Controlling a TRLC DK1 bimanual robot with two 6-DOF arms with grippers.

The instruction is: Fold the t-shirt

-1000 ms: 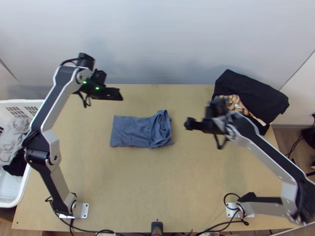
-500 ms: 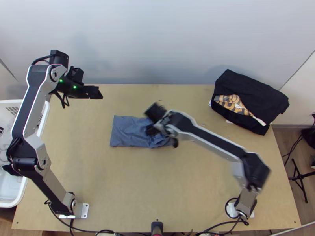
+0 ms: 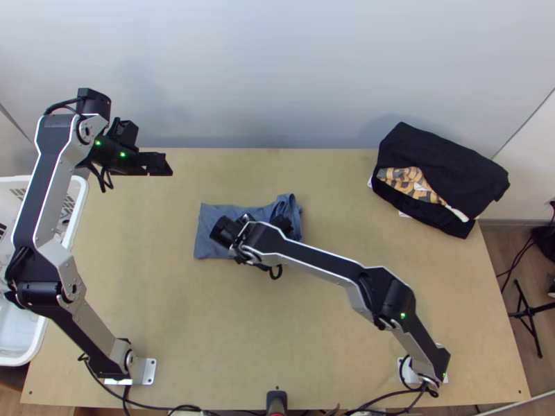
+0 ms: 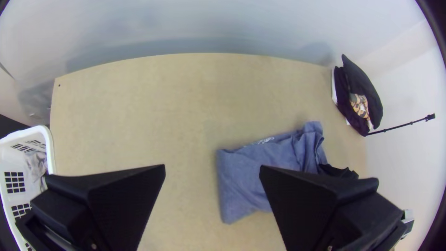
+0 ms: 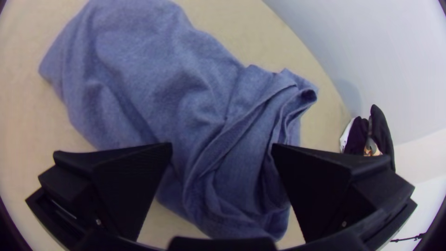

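Over the middle of the surface (image 3: 347, 187), the right end effector (image 5: 222, 148) occupies a new position: it has swung across from beside the dark cloth pile (image 3: 444, 159) to the t-shirt (image 5: 139, 60). Over the same interval the left end effector (image 3: 166, 164) draws outward, towards the side of the white basket (image 3: 81, 191), leaving the work area to the right arm. The garment's outline matches the earlier views; the change is one of approach, and probably prepares a grasp for a further fold or a tidying of the uneven end.

The t-shirt lies on the surface as a compact, folded strip, smoother at its left end in the top view and bunched in loose layers at its right. The right end effector is open above the bunched end, with cloth visible in its gap; contact cannot be determined. The left end effector, also open and holding nothing, stands well apart from the garment.
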